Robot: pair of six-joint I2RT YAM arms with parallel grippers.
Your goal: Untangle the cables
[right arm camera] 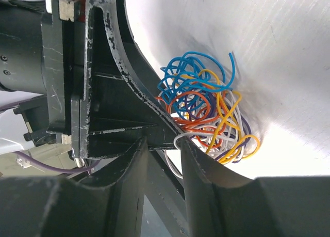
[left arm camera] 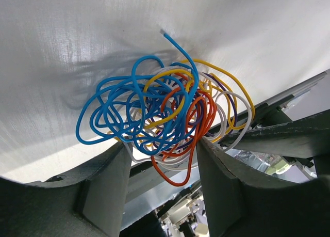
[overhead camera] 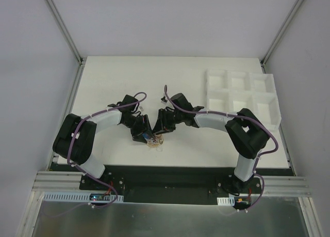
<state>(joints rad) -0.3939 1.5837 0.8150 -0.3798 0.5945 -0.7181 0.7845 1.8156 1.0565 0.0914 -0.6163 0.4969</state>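
The cables (overhead camera: 154, 141) are a small curly bundle of blue, orange, yellow, white and purple wires lying on the white table between the two grippers. In the left wrist view the cables (left arm camera: 154, 113) bulge out above my left gripper (left arm camera: 162, 146), whose fingertips press on the bundle's lower part; an orange loop hangs down into the gap. In the right wrist view my right gripper (right arm camera: 165, 141) stands open beside the cables (right arm camera: 211, 113), with one white wire loop (right arm camera: 177, 139) running through its gap. Seen from above, the left gripper (overhead camera: 146, 138) and the right gripper (overhead camera: 159, 129) nearly touch.
A white compartment tray (overhead camera: 242, 95) stands at the back right of the table. The left gripper's dark finger (right arm camera: 118, 92) fills the left of the right wrist view, close against the right fingers. The table's near edge and the black base rail (overhead camera: 165, 177) lie just in front of the bundle.
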